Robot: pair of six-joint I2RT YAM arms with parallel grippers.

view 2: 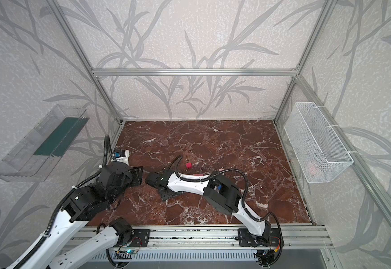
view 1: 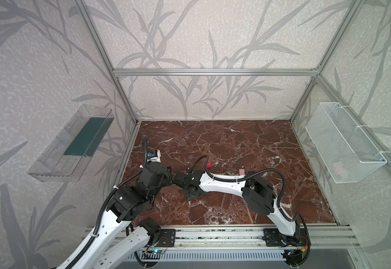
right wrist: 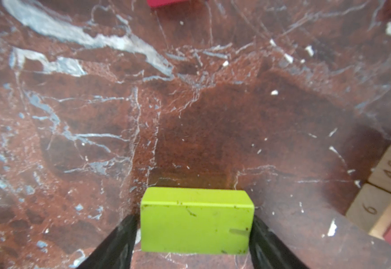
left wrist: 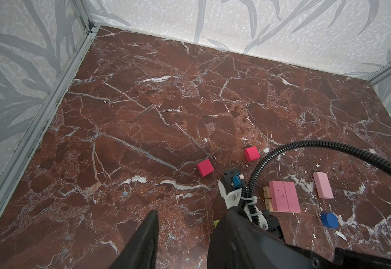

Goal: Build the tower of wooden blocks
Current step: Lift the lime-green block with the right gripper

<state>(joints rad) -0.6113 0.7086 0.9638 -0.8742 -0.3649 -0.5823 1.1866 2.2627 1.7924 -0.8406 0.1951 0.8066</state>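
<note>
Right gripper (right wrist: 194, 220): wide stance, black fingers (right wrist: 120, 242) bracketing the two short ends of the lime-green bar (right wrist: 195, 233). One finger looks flush to the wood and the other may show a sliver of gap, so I can't tell if it's actually clamped. The bar is low at the marble table (right wrist: 190, 116) (resting or just clear, can't tell).

Left gripper (view 2: 136, 176): hangs close beside the right wrist, roughly half open, bare marble in the gap, holding nothing.

Just beside the green bar are the numbered ends ("45", "6") of two tan bars (right wrist: 380, 198) lying side by side. The left wrist view shows two pink bars (left wrist: 284, 196) laid crosswise on them, long edges touching. That's the tower (left wrist: 287, 205) as it stands.

A third pink bar (left wrist: 323, 188) lies flat near the stack, not touching it. The blue disc (left wrist: 329, 220) is on the table near both. One red cube (left wrist: 205, 167) and a second red cube (left wrist: 251, 154) sit apart from each other, beyond the right wrist.
</note>
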